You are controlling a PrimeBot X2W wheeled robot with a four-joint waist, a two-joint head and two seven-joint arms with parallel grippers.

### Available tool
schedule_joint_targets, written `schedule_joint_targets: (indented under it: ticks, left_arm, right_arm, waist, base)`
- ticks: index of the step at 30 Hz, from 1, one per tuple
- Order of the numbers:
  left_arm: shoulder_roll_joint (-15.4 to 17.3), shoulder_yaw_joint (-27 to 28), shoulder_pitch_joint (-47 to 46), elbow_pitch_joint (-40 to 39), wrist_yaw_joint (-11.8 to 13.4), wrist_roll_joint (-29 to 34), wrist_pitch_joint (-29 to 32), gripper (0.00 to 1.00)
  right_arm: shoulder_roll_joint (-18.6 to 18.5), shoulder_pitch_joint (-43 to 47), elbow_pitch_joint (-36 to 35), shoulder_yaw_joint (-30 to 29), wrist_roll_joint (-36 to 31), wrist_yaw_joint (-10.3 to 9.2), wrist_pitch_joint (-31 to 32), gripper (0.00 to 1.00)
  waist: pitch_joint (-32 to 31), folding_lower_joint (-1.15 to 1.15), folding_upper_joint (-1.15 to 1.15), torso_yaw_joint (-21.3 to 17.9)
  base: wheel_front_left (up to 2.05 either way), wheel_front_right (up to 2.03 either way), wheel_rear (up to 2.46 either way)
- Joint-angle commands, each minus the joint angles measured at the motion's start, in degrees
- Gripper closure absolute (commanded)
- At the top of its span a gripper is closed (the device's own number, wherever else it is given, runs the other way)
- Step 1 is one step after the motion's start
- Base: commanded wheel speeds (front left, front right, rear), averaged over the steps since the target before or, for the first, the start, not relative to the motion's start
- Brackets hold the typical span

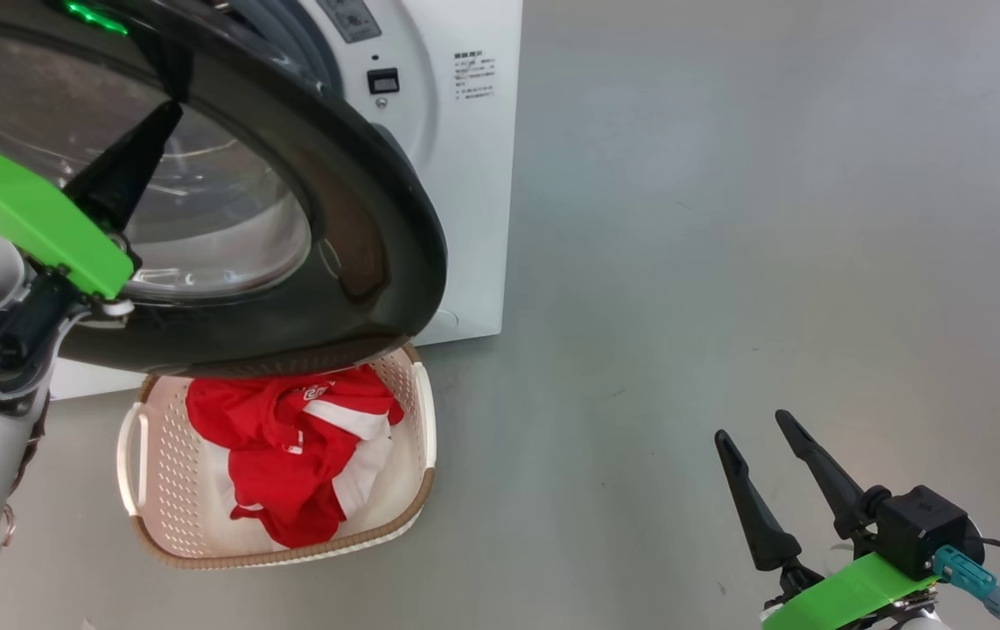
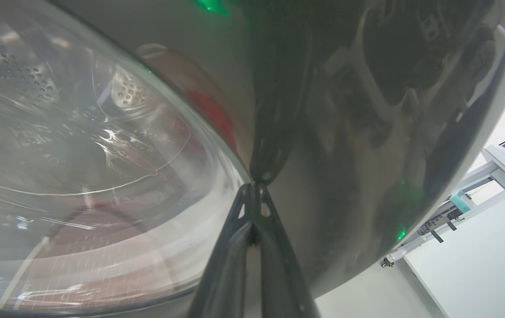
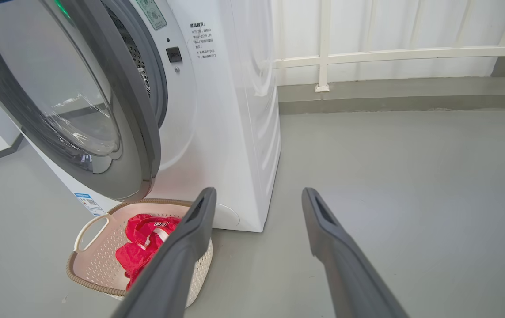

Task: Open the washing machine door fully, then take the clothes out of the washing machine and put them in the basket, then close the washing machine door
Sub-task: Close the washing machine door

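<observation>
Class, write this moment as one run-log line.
washing machine door: partly open | left gripper: shut, tips against its black rim | right gripper: open, empty | clothes: in basket

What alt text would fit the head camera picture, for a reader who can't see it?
The robot's shut left claw touches the partly open washing machine door, black-rimmed with a glass centre, on a white washing machine. Below the door, a cream basket on the grey floor holds red and white clothes; the open right claw hovers empty at lower right.
</observation>
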Motion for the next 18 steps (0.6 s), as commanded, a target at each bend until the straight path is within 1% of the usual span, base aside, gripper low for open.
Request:
schedule_joint_targets:
  ticks: [1, 11, 16, 17, 18]
  left_arm:
    - [2.81, 1.51, -3.33, -0.86, -0.41, -0.75, -0.97, 1.00]
    - [3.15, -2.17, -2.03, -1.00, -0.41, -3.52, -2.04, 1.00]
    - [3.92, -3.41, 1.19, -2.92, -0.41, -4.76, -5.02, 1.00]
    - [4.11, -3.70, 2.15, -3.28, -0.41, -4.76, -6.03, 0.96]
    - [4.29, -3.95, 3.14, -3.53, -0.41, -4.76, -7.10, 0.89]
  right_arm:
    - [-0.41, -1.27, -1.33, 0.97, -0.31, 0.35, -0.37, 0.00]
    - [-0.52, -0.95, -1.34, 0.56, -0.22, 0.35, -0.37, 0.00]
    - [-1.03, -0.50, -1.43, 0.25, -0.31, 0.35, -0.37, 0.00]
    - [-1.11, -0.36, -1.39, 0.07, -0.29, 0.35, -0.37, 0.00]
    - [-1.16, -0.24, -1.38, -0.10, -0.23, 0.35, -0.37, 0.00]
  waist:
    - [0.13, 0.00, 0.00, -0.26]
    - [-0.71, 0.00, 0.00, 1.47]
    - [-1.36, 0.00, 0.00, 3.39]
    - [-1.55, 0.00, 0.00, 3.81]
    - [-1.69, 0.00, 0.00, 4.23]
  base:
    - [0.00, 0.00, 0.00]
    - [0.00, 0.00, 0.00]
    - [0.00, 0.00, 0.00]
    - [0.00, 0.00, 0.00]
    - [0.00, 0.00, 0.00]
